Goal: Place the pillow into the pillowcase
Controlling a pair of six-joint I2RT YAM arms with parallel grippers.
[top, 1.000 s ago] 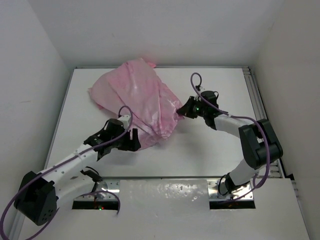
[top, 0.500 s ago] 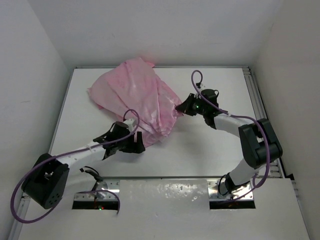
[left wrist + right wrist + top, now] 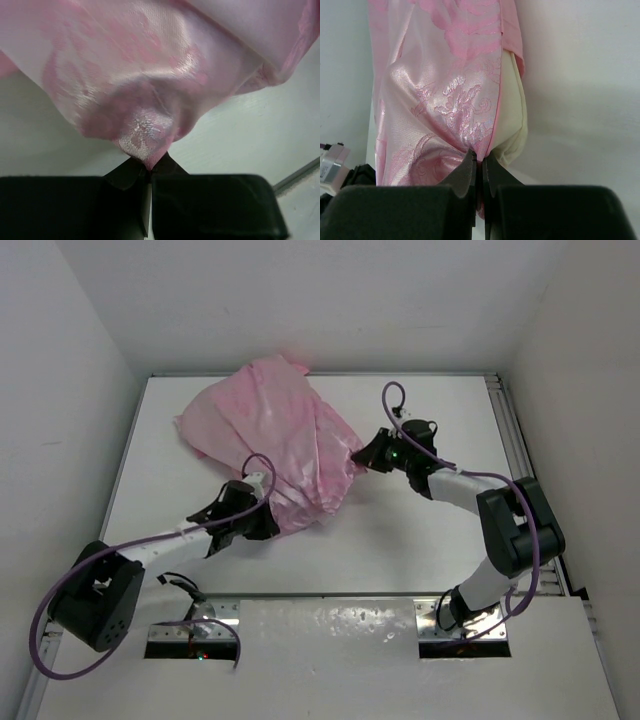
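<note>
Satin of the pillowcase (image 3: 265,435) is pinched at its near corner by my left gripper (image 3: 268,524), fingers clamped tight on the fabric. At its right edge my right gripper (image 3: 364,462) is clenched on the hem, where the cream pillow (image 3: 512,115) peeks out, mostly covered.

Shiny pink pillowcase (image 3: 270,435), floral woven pattern — cream pillow (image 3: 512,110); white table (image 3: 420,530).

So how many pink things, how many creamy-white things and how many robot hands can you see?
Pink: 1, the pillowcase
Creamy white: 1, the pillow peeking out of it
Robot hands: 2, the left gripper and the right gripper, both pinching pink cloth
Total: 4
</note>
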